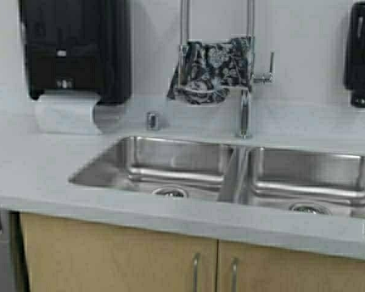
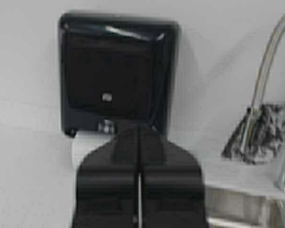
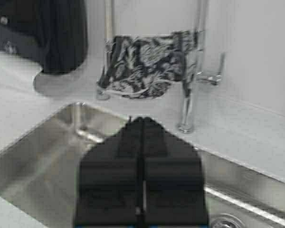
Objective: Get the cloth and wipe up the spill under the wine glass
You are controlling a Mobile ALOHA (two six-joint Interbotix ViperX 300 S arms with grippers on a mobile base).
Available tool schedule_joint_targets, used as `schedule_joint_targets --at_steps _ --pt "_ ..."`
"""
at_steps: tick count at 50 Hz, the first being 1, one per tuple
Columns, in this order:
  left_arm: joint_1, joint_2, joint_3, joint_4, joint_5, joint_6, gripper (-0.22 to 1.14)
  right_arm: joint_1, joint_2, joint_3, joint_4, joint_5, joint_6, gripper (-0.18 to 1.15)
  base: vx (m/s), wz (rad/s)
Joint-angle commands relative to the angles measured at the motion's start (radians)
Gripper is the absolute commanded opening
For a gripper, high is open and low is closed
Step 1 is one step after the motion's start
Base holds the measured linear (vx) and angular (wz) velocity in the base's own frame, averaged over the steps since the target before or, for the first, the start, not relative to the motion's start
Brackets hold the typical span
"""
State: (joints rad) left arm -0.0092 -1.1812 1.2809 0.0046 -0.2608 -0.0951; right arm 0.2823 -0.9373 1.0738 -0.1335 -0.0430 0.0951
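Observation:
The cloth (image 1: 212,70), dark with a white floral print, hangs draped over the tall arched faucet (image 1: 246,109) behind the double sink. It also shows in the right wrist view (image 3: 145,66) and at the edge of the left wrist view (image 2: 268,130). My left gripper (image 2: 139,130) is shut and empty, held facing the black paper towel dispenser (image 2: 116,76). My right gripper (image 3: 142,122) is shut and empty, held in front of the sink, well short of the cloth. The wine glass and the spill are out of view.
A double steel sink (image 1: 231,173) is set in the pale counter (image 1: 30,170). A black paper towel dispenser (image 1: 73,48) with white paper hanging out is on the wall at left, a black soap dispenser (image 1: 360,52) at right. Wooden cabinet doors (image 1: 121,261) are below.

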Motion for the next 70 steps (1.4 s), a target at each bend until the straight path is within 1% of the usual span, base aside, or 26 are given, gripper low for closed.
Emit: schedule_joint_targets --at_steps 1,10,18,24,31,37,44,54,58,66,70 --pt "-0.002 -0.014 -0.006 0.002 0.003 -0.003 0.02 0.089 0.107 -0.097 0.014 0.000 0.017 0.05 0.26 0.00" --pt "0.000 -0.015 -0.009 0.000 0.003 -0.005 0.02 0.153 0.293 -0.201 0.029 -0.029 0.037 0.05 0.23 -0.01" --pt "-0.002 -0.025 -0.008 -0.002 0.003 -0.005 0.02 0.181 0.480 -0.258 0.029 -0.133 0.037 0.05 0.20 -0.02" --pt "0.000 -0.028 -0.005 -0.003 0.003 -0.005 0.02 0.213 0.601 -0.259 0.029 -0.235 0.037 0.05 0.18 -0.01" --pt "0.000 -0.029 -0.005 -0.003 0.003 -0.005 0.02 0.222 0.718 -0.244 0.029 -0.345 0.037 0.07 0.18 0.01" --pt "0.000 -0.029 -0.003 -0.003 0.003 -0.005 0.02 0.222 0.810 -0.236 0.029 -0.439 0.037 0.12 0.17 0.02" --pt "0.000 -0.029 0.000 -0.003 0.005 -0.005 0.02 0.225 0.911 -0.232 0.029 -0.529 0.040 0.25 0.15 0.01" --pt "0.000 -0.034 0.000 -0.003 0.006 -0.005 0.02 0.244 1.019 -0.232 0.029 -0.630 0.041 0.50 0.15 0.02" --pt "-0.002 -0.041 0.002 -0.005 0.008 -0.005 0.02 0.249 1.051 -0.235 0.029 -0.663 0.046 0.63 0.13 0.01" --pt "-0.002 -0.049 0.002 -0.003 0.008 -0.005 0.02 0.250 1.129 -0.247 0.029 -0.713 0.117 0.89 0.13 0.03" --pt "0.000 -0.049 0.002 -0.003 0.008 -0.005 0.02 0.249 1.158 -0.253 0.031 -0.752 0.155 0.97 0.12 0.02"
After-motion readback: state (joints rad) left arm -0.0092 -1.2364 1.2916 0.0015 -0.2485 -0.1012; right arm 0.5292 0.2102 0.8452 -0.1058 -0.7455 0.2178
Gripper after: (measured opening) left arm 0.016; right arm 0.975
